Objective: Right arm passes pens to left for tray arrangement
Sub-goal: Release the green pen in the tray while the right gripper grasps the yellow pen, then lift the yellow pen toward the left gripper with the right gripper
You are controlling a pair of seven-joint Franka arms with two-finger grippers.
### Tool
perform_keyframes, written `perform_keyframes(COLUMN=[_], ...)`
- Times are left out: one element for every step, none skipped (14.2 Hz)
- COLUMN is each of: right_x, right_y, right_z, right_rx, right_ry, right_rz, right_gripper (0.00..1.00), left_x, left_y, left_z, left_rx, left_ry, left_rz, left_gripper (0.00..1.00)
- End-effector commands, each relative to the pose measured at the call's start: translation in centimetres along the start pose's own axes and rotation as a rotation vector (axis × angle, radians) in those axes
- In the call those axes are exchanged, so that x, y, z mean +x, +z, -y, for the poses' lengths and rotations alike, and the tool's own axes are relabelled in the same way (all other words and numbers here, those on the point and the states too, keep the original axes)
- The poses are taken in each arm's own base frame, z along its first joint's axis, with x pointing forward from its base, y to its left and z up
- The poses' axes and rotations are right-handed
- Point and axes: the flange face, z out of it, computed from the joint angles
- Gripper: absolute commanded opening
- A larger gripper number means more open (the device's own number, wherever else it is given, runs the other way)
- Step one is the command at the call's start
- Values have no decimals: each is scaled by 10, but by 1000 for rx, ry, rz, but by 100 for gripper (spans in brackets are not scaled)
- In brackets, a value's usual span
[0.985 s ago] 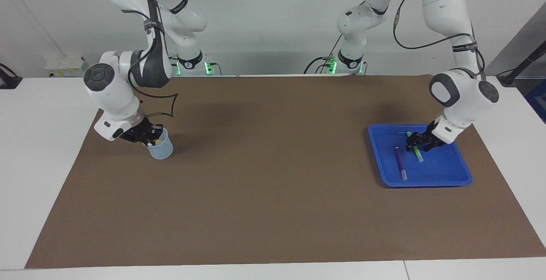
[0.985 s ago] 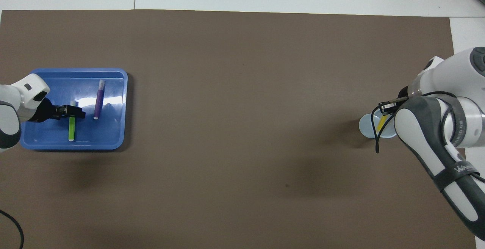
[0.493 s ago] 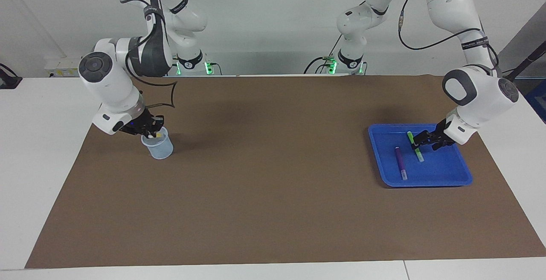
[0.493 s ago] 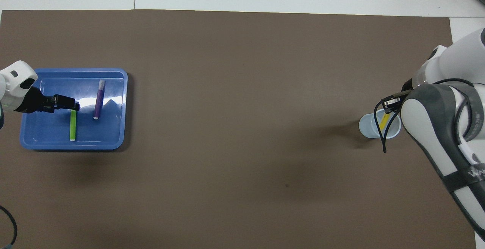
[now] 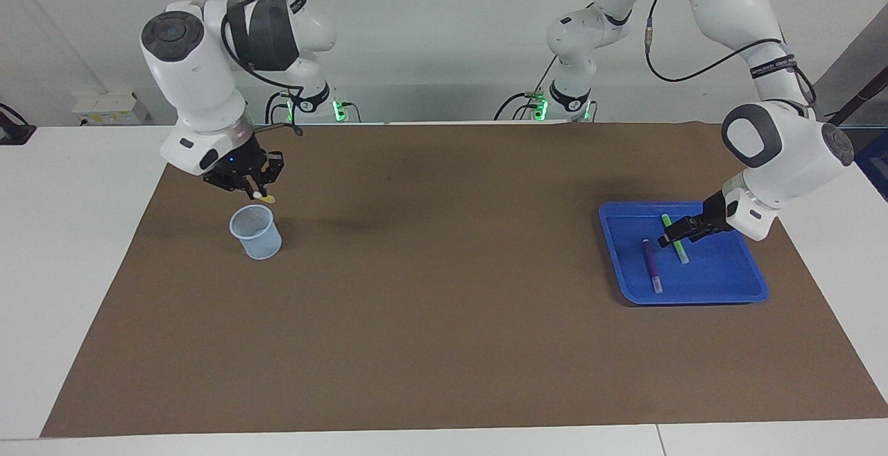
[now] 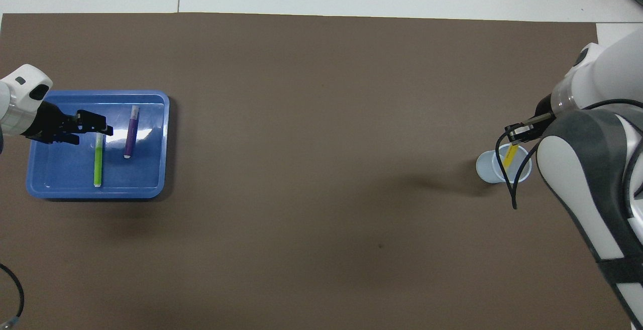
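Lifting the slim yellow marker pen [image 5: 264, 198] above the pale-blue translucent cup [image 5: 256, 232] at frame left, the right end effector [image 5: 254, 191] grips it; handover is judged next. The left end effector [image 5: 674, 234] hangs released over the bright-blue rectangular tray [image 5: 721, 291].

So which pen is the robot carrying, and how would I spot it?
Look to the right arm's end of the brown mat, where a pale-blue cup stands. Just above that cup hangs the right gripper, shut on the yellow pen. It is the only pen up in the air; the green pen and purple pen lie in the blue tray.
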Motion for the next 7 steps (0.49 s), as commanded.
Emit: perform_keyframes(right_x=[5,6,9,11,14,16,19], right_y=[-21,-24,-26,-26,-28,-29,-30], right_z=[19,30,40,55,66,72,83], right_rx=[12,23,55,93,133,177,230], right_ry=[-23,-20,20,86,154,217,279], right_rz=[-14,-22,-35,-44,-60,-69,-79], right_gripper=[0,0,0,0,0,0,0], left_x=[-8,-11,-13,-16,-18,-21,-25], left_y=[-12,-15,-19,-22,-26,-29,-35], left_z=[-24,-32,-42,-53,-64,-76,-84], left_rx=[-59,-99,-147,-178,-207,-235,-264], left_ry=[-113,-170,-232,-285,-330,-374,-419], left_rz=[17,24,26,33,35,41,42], left_gripper=[100,100,100,100,100,100,100])
